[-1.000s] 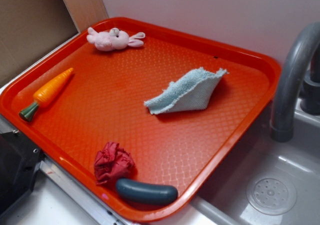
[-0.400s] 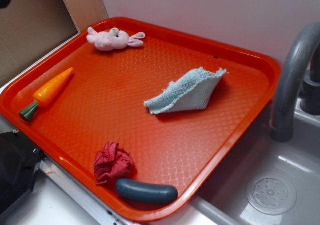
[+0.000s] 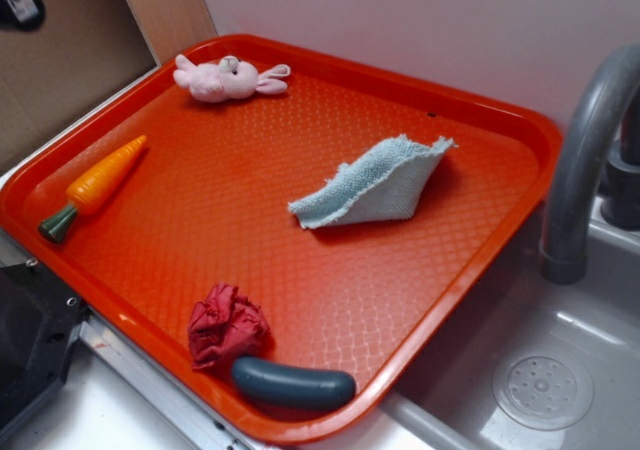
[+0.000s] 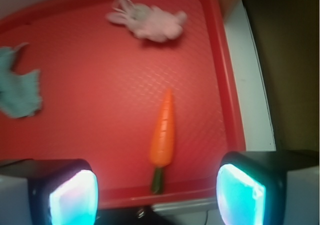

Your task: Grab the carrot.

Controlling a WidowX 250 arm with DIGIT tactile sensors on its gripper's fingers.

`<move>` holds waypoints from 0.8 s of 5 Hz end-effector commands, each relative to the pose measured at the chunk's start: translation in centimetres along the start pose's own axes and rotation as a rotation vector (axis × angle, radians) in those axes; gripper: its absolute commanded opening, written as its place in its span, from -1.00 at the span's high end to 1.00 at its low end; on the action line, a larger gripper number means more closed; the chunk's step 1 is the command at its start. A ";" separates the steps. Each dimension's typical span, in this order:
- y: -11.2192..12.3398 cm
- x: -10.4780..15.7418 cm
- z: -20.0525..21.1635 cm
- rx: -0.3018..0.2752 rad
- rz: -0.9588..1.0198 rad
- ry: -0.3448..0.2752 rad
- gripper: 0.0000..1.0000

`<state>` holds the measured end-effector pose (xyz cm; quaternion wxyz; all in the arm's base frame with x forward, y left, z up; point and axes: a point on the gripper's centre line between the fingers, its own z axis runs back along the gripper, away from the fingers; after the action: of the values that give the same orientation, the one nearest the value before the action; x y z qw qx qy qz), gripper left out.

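so the glossy orange plastic toy carrot (image 4: 163,130) with its dark green stem cap lies near the left rim of the textured red plastic tray (image 3: 330,60); long axis runs straight away from the spread-open tool (image 4: 157,197), stem end nearest, centred between the jaws and well below them

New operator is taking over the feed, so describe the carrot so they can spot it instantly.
Find the big red tray beside the grey sink. The carrot lies alone near the tray's left rim, below the pink bunny; in the wrist view it sits between the hand's open fingers. It is the only glossy orange, tapered thing, with a dark green stem cap.
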<state>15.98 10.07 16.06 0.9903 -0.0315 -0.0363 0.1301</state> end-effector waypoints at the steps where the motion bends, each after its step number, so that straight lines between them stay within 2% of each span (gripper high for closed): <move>1: -0.8 0.6 -2.8 0.037 -0.069 0.000 -1.00; 2: -1.5 0.5 -4.9 0.070 -0.096 0.024 -1.00; 4: -1.2 0.2 -9.2 0.163 -0.103 0.071 -1.00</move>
<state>17.01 8.22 6.43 0.9954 0.0428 0.0215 0.0828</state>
